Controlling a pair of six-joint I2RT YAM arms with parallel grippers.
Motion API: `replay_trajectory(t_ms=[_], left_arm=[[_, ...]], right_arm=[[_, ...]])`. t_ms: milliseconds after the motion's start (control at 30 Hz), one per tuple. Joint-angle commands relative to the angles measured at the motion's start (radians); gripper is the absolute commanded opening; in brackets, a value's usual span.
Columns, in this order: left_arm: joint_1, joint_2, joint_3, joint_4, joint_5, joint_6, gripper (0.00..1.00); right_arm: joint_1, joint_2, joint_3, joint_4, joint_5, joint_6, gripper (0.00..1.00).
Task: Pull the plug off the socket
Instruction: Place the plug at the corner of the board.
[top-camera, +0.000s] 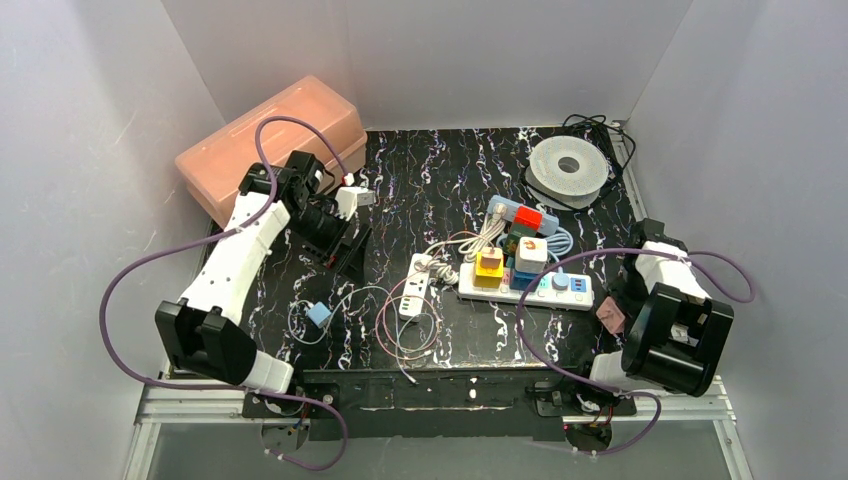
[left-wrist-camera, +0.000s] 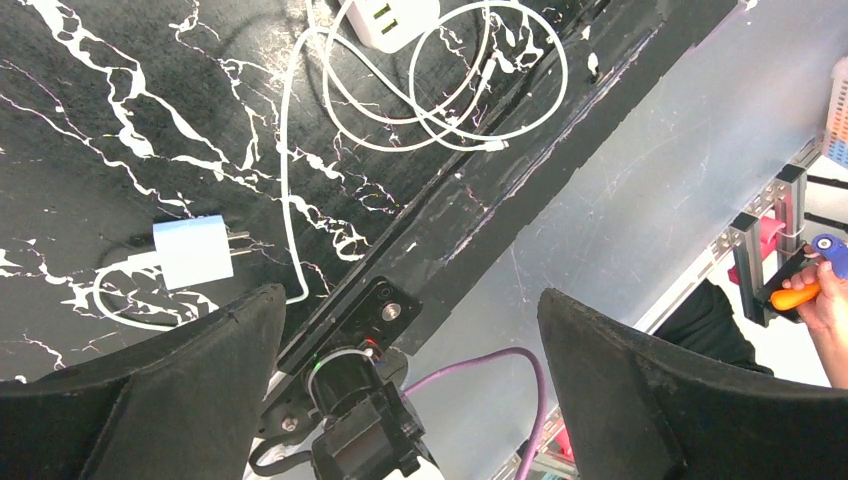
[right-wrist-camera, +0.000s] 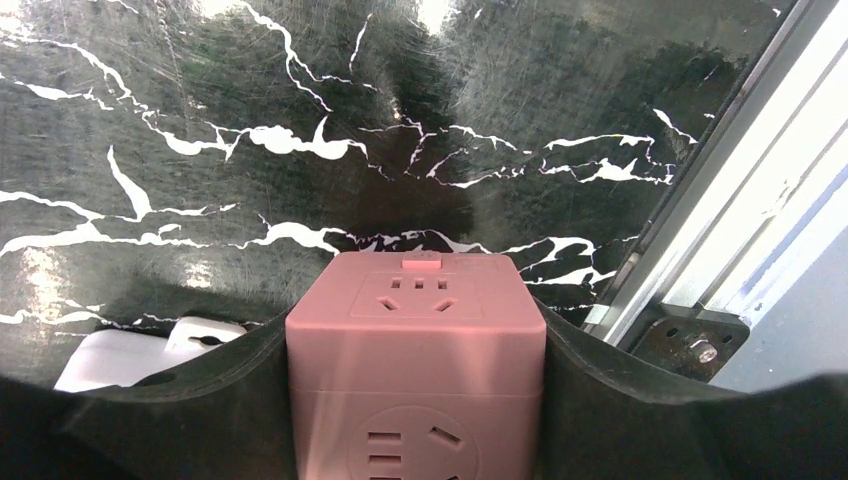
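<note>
Pink cube plug (top-camera: 610, 317): a matte pink cube with rounded edges, clamped between the two black fingers of the right tool (right-wrist-camera: 415, 325).
Markings: moulded socket openings on two faces in the right wrist view, a three-hole and two-hole set on the upper face and a ringed set on the nearer face. A small raised pink tab sits at the far edge. Any lettering is too small to read.
Place: at about 4 o'clock on the black, white-veined counter (top-camera: 440, 180), near its right edge. It is just beside the right end of the power strip (top-camera: 565, 297) and apart from it in the top view.
Power strip: white with blue buttons, at about 10 o'clock from the cube. It carries a yellow cube and a white cube.
Right arm: folded low at 4 o'clock, with the wrist close to the counter.
Left tool (left-wrist-camera: 408, 295): jaws wide apart, holding nothing, above the counter's left part.
Left arm: reaches from its base at 7 o'clock up toward 10 o'clock, with the wrist bent downward.
Nearby: a blue-and-white charger (left-wrist-camera: 193, 252) lies flat beside loops of white cable (left-wrist-camera: 470, 130).
Farther out: a grey spool (top-camera: 568, 168) at 1 o'clock and a peach box (top-camera: 270, 145) at 10 o'clock.
</note>
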Motion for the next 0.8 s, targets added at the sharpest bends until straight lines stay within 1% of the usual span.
replay_trajectory(t_ms=[0, 133, 233, 300, 333, 500, 600, 767], left_arm=[[-0.001, -0.054, -0.029, -0.099, 0.04, -0.022, 0.98], [-0.006, -0.07, -0.039, -0.097, 0.048, -0.025, 0.98], [-0.005, -0.077, -0.039, -0.097, 0.047, -0.022, 0.98], [-0.005, -0.085, -0.038, -0.093, 0.045, -0.022, 0.98], [-0.006, -0.089, -0.039, -0.092, 0.045, -0.023, 0.98], [-0.005, -0.115, -0.053, -0.086, 0.045, -0.021, 0.98], [-0.005, -0.133, -0.071, -0.076, 0.035, -0.018, 0.98], [-0.006, -0.125, -0.06, -0.07, 0.037, -0.047, 0.98]], right_arm=[[-0.003, 0.027, 0.012, 0.02, 0.033, 0.018, 0.66], [0.003, 0.032, 0.038, -0.003, 0.027, 0.007, 0.69], [0.012, 0.013, 0.046, 0.01, -0.014, -0.036, 0.71], [0.013, -0.009, 0.035, 0.024, -0.024, -0.043, 0.78], [0.013, -0.016, 0.028, 0.038, -0.036, -0.049, 0.8], [0.013, -0.037, 0.01, 0.086, -0.071, -0.061, 0.85], [0.028, -0.103, 0.024, 0.092, -0.078, -0.067, 0.86], [0.133, -0.272, 0.073, 0.078, -0.079, -0.083, 0.87]])
